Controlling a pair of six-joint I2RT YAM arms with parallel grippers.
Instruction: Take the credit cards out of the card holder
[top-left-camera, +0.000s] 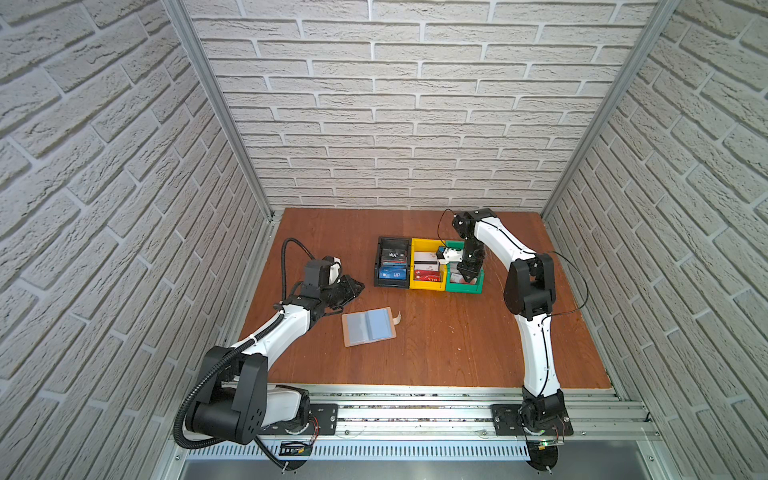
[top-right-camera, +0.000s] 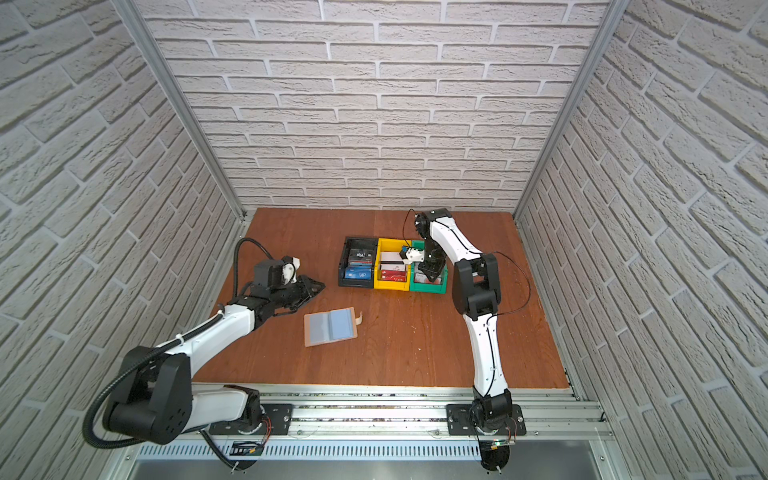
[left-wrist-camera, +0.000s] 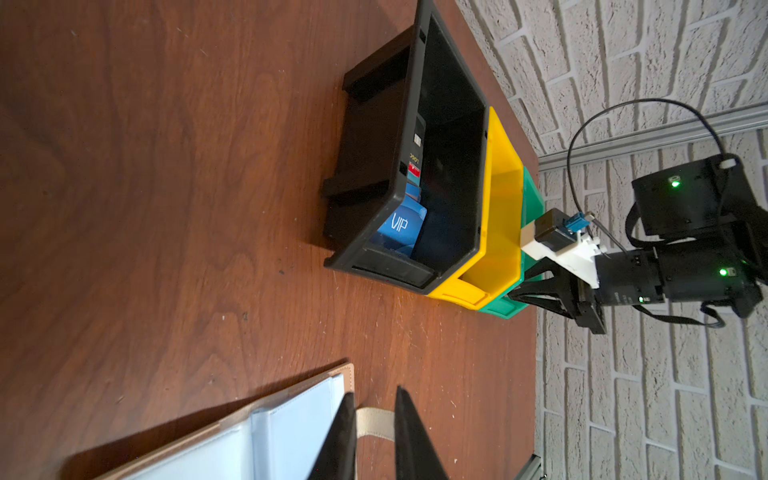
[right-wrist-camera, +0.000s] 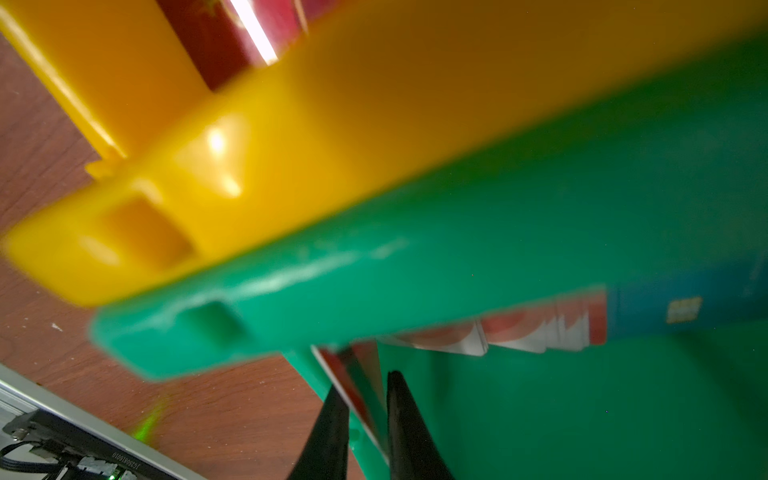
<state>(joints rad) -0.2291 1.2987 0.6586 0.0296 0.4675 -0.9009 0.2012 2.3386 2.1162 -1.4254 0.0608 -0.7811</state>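
Lying open, tan card holder (top-left-camera: 368, 326)

Glossy plastic yellow bin (left-wrist-camera: 503, 199) and green bin (right-wrist-camera: 540, 208), matt black bin (left-wrist-camera: 374, 166), wood-grain table (top-left-camera: 436, 345), leatherette card holder (top-left-camera: 368, 326)

The card holder (top-left-camera: 368, 327) is tan-pink, its sleeves (top-left-camera: 380, 324) pale blue; black bin (top-left-camera: 377, 266), yellow bin (top-left-camera: 428, 286), green bin (top-left-camera: 463, 287); worktop (top-left-camera: 457, 340) reddish-brown wood-grain; walls (top-left-camera: 374, 104) white brick.

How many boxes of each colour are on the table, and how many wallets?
black bin: 1
yellow bin: 1
green bin: 1
card holder: 1
Total: 4
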